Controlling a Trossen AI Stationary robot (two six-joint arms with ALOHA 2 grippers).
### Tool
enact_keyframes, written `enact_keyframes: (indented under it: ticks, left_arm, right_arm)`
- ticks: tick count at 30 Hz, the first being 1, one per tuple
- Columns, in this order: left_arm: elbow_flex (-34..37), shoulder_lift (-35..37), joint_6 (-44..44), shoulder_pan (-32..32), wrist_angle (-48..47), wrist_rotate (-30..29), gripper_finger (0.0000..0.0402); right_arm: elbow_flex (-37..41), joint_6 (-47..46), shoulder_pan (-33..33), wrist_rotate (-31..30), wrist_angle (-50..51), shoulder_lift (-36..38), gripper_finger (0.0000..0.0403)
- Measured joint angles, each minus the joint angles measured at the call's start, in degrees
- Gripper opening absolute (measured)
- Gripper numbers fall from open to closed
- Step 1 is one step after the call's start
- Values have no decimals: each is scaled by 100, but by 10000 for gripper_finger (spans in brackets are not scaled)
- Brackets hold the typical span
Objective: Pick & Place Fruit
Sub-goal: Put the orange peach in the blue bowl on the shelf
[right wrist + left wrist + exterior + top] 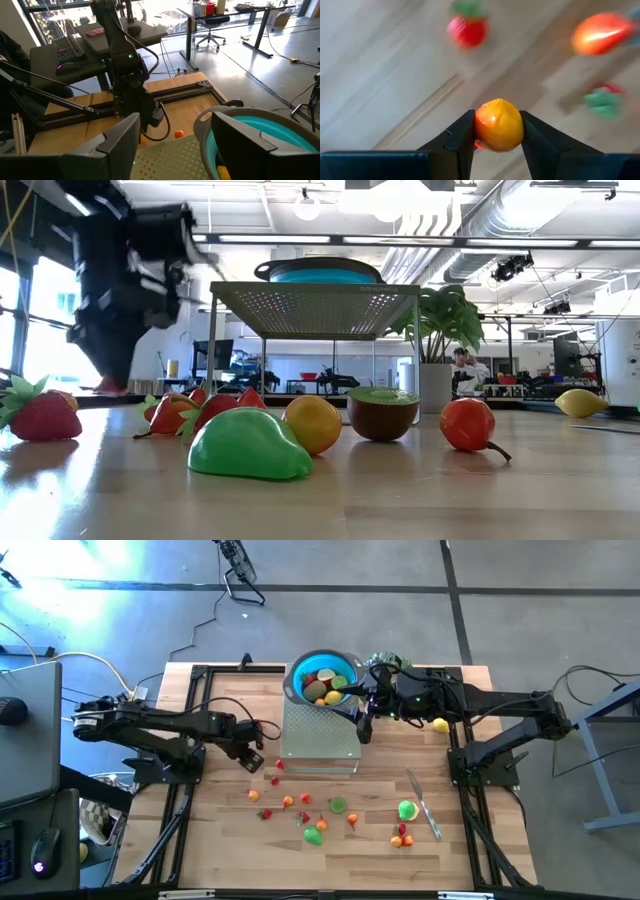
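Room: an open workshop with desks, office chairs and ceiling ducts beyond the pale wooden bench [200, 850].
Landmark: a perforated metal stand [320, 735] at the back middle of the bench, carrying a blue bowl in a grey colander [322, 678] that holds several toy fruits.
Left end effector [497, 135]: low over the bench just left of the stand, its two dark fingers clamped on a small round orange toy fruit [499, 125].
Right end effector [172, 145]: at the stand's right rear corner beside the bowl, fingers spread with nothing between them.
Loose fruit: small red, orange and green toy fruits [315, 820] scattered on the bench in front of the stand.
Knife: a slim silver knife [424, 804] front right of the stand.
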State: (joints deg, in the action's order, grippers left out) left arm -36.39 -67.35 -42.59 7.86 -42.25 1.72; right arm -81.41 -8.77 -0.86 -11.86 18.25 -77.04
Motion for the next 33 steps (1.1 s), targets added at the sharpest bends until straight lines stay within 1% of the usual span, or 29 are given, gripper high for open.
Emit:
enact_keyframes:
  ticks: [8,15,18,21,24,26,30,33]
  left_arm:
    - [-1047,302,578,0,-662,545,132]
    - [-2118,562,950,0,-1211,680,132]
    - [-2634,641,1108,2,-1251,673,132]
    - [-3152,662,1339,2,-1020,629,132]
    - [-3601,640,1591,2,-882,299,132]
    - [-3828,613,1748,4,-567,74,132]
    - [-3973,591,2018,9,-52,-295,132]
    - [-3981,596,2148,9,348,-339,132]
  right_arm:
    - [0,1,0,2,42,-1,239]
    - [0,1,0,2,60,-1,239]
    - [0,1,0,2,60,-1,239]
    - [0,1,0,1,52,-1,239]
    - [0,3,0,-12,46,-1,239]
    - [0,3,0,-17,41,-1,239]
    - [0,1,0,-20,41,-1,239]
    - [0,3,0,-56,41,-1,239]
